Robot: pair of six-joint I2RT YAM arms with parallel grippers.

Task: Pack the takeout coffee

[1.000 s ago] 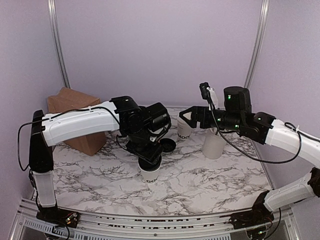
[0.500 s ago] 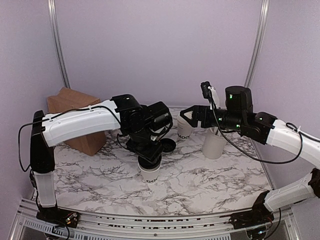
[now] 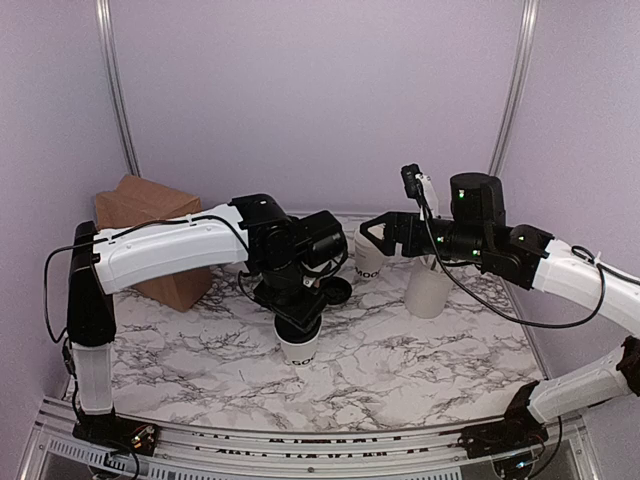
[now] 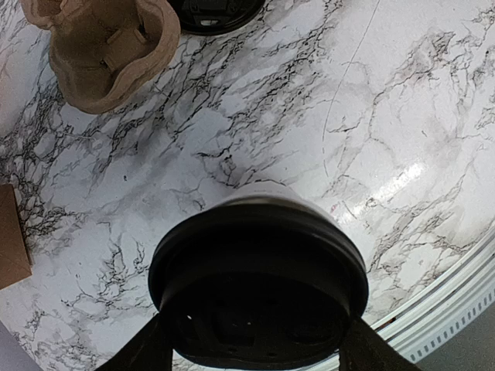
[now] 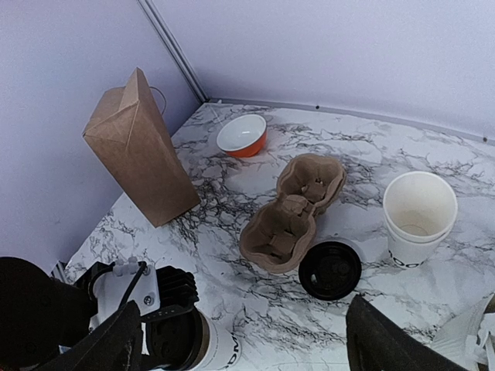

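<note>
Black plastic caps the takeout coffee (image 4: 259, 270), which stands upright on the marble table (image 4: 402, 100) near its front middle, directly under the left gripper (image 3: 296, 316). That claw reaches down from above, and its two fingers (image 4: 151, 352) sit against opposite sides of the lid's rim, so it looks to be pinching the cup at the top, not merely hovering. The lid seems seated, so I judge the step in hand to be the pressing-on of the lid before the release. Behind the cup lies the pulp cup carrier (image 5: 294, 209), with a spare lid (image 5: 330, 269) just beside it and a brown paper bag (image 5: 139, 154) off to the left. The next move calls for opening the left claw and letting go of the cup, without pulling the lid loose. The right gripper (image 3: 372, 240) hangs spread wide and empty near the stacked cups (image 5: 420, 209).
</note>
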